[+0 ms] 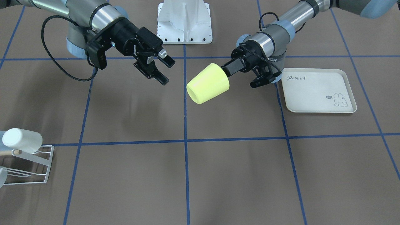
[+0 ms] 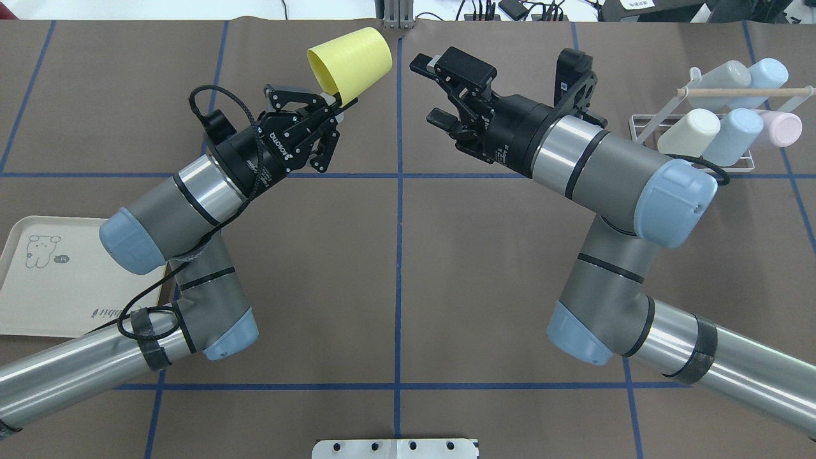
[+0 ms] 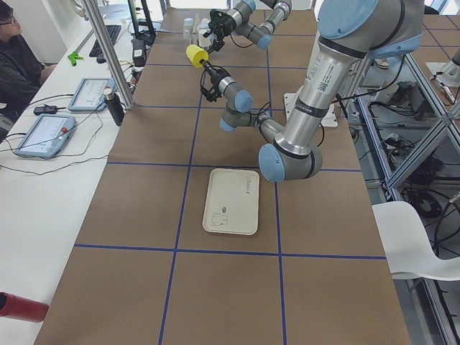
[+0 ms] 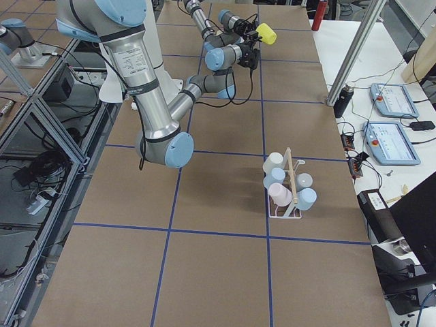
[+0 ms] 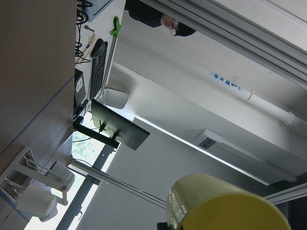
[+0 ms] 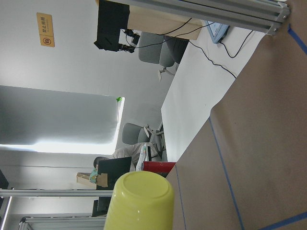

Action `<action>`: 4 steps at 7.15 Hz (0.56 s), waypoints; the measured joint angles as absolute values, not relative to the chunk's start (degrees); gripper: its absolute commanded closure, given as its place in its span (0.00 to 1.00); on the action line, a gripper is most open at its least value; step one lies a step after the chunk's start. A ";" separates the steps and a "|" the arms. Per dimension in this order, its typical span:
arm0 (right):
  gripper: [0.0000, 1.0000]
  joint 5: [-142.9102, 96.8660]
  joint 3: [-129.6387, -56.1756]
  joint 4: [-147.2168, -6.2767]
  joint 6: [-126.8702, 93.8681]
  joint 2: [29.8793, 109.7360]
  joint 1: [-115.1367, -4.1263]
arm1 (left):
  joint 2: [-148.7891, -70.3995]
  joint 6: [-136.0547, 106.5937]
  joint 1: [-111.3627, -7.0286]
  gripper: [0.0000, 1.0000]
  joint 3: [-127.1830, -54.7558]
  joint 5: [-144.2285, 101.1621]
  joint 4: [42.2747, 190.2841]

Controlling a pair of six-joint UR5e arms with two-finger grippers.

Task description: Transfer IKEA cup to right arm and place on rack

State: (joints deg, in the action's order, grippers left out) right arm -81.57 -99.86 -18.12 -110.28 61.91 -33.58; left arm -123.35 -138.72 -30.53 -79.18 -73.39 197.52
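Note:
The IKEA cup [image 2: 349,60] is yellow-green and hangs in mid-air on its side, over the table's middle line. My left gripper [image 2: 336,102] is shut on the cup's rim, one finger inside the mouth. In the front view the cup [image 1: 208,83] points its base toward my right gripper [image 1: 167,72]. That gripper stands open a short gap away, touching nothing. The right wrist view looks at the cup's base [image 6: 141,201]. The white wire rack [image 2: 637,121] stands at the table's right end, beyond the right arm [image 2: 612,166].
The rack [image 1: 49,162] carries several pastel cups [image 2: 707,131] under a wooden peg [image 2: 746,92]. A cream rabbit-print tray [image 2: 57,287] lies near the left arm's base. A person [image 3: 18,65] sits at a side desk with tablets.

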 measured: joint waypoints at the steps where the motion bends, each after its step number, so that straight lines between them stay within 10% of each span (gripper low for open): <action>1: 0.00 -81.58 -99.82 -18.11 -110.26 61.91 -33.58 | -123.99 -138.76 -29.64 1.00 -78.63 -72.97 198.02; 4: 0.00 -81.63 -99.63 -18.11 -110.26 61.96 -33.57 | -125.27 -138.70 -26.98 1.00 -78.35 -71.51 198.33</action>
State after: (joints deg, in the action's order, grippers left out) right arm -81.63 -99.63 -18.11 -110.26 61.96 -33.57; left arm -125.27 -138.70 -26.98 -78.35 -71.51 198.33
